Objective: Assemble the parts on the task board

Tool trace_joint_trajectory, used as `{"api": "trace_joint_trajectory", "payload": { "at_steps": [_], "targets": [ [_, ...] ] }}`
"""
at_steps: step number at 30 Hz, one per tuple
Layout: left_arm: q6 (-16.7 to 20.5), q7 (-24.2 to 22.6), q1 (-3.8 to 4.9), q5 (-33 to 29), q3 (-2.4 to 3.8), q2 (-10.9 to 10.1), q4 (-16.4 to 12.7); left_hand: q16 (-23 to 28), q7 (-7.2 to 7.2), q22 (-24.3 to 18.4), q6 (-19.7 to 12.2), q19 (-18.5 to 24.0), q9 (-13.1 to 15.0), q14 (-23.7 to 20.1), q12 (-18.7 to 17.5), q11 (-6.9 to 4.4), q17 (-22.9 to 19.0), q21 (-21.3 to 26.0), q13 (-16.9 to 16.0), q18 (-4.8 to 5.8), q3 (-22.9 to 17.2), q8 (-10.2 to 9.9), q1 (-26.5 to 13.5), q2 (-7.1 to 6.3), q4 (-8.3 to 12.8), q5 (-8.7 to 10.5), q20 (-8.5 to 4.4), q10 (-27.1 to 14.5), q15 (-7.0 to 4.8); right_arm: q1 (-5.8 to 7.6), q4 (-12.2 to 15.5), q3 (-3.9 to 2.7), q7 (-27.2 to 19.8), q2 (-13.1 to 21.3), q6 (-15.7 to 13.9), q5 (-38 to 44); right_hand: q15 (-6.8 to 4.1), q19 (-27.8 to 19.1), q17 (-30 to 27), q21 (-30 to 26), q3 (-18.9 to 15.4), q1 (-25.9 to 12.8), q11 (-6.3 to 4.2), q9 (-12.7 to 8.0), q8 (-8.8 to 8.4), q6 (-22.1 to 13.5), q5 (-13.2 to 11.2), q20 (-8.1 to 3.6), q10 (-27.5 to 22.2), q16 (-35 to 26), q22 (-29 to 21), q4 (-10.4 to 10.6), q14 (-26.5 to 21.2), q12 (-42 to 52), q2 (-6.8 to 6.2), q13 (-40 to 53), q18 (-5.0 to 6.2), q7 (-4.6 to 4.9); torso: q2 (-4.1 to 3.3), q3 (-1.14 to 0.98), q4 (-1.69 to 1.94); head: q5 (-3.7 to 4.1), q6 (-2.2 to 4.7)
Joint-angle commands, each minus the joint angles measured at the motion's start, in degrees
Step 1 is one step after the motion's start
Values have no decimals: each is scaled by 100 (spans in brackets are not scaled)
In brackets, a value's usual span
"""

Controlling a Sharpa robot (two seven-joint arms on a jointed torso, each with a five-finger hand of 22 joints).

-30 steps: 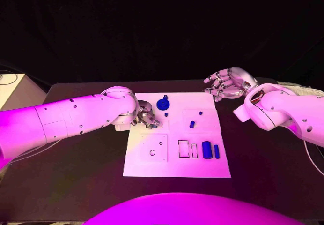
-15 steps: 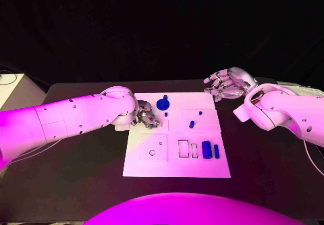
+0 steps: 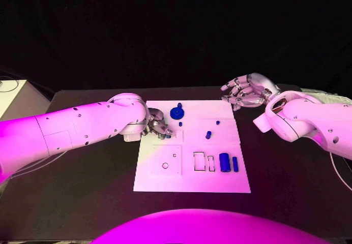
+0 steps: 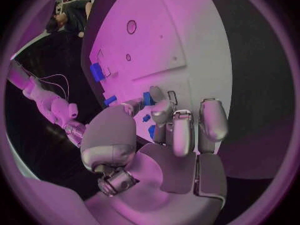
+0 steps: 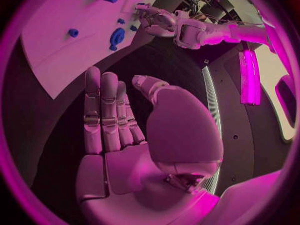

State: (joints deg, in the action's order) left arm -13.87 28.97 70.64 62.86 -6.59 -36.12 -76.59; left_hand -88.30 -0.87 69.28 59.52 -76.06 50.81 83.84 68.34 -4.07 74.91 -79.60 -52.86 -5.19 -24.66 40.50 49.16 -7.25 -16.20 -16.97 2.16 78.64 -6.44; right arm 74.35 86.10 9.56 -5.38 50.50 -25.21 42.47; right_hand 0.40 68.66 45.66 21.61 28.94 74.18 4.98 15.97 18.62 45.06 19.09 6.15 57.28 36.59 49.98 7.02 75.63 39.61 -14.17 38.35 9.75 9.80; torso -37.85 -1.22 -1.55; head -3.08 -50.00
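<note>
Little has shifted since the earlier frames — the left robot hand (image 3: 157, 127) still hovers over the task board (image 3: 192, 180)'s left edge, pinching a small blue part (image 4: 147, 98), presumably for seating. Right robot hand (image 3: 246, 90) stays spread, empty, beyond the board's corner.

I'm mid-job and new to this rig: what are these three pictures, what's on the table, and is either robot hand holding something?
Two white arms end in silver robot hands. One picture looks down from the robot's head; the other two come from cameras behind each wrist. On the black table lies the white rectangular task board with small blue parts: a round gear-like piece, a short cylinder and a thin bar. The left robot hand pinches a small blue part over the board's left edge. The right robot hand hovers beyond the board's far right corner, open, holding nothing.
</note>
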Motion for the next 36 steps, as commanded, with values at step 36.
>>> {"api": "trace_joint_trajectory", "payload": {
  "at_steps": [36],
  "targets": [
    [122, 33, -14, -80, 136, -126, -105, -13, 28, -19, -60, -2, -8, 525, -74, -10, 1151, 48, 63, 61, 128, 8, 264, -57, 16, 134, 4, 3, -39, -11, 12, -3, -35, 20, 43, 10, 21, 4, 14, -31, -19, -33, 20, 1, 24, 3, 36, 26, -43, -33, -10, -15, -12, 21, 37, -12, 61, 43, -1, -2, -3, 2, 0]
  ]
}}
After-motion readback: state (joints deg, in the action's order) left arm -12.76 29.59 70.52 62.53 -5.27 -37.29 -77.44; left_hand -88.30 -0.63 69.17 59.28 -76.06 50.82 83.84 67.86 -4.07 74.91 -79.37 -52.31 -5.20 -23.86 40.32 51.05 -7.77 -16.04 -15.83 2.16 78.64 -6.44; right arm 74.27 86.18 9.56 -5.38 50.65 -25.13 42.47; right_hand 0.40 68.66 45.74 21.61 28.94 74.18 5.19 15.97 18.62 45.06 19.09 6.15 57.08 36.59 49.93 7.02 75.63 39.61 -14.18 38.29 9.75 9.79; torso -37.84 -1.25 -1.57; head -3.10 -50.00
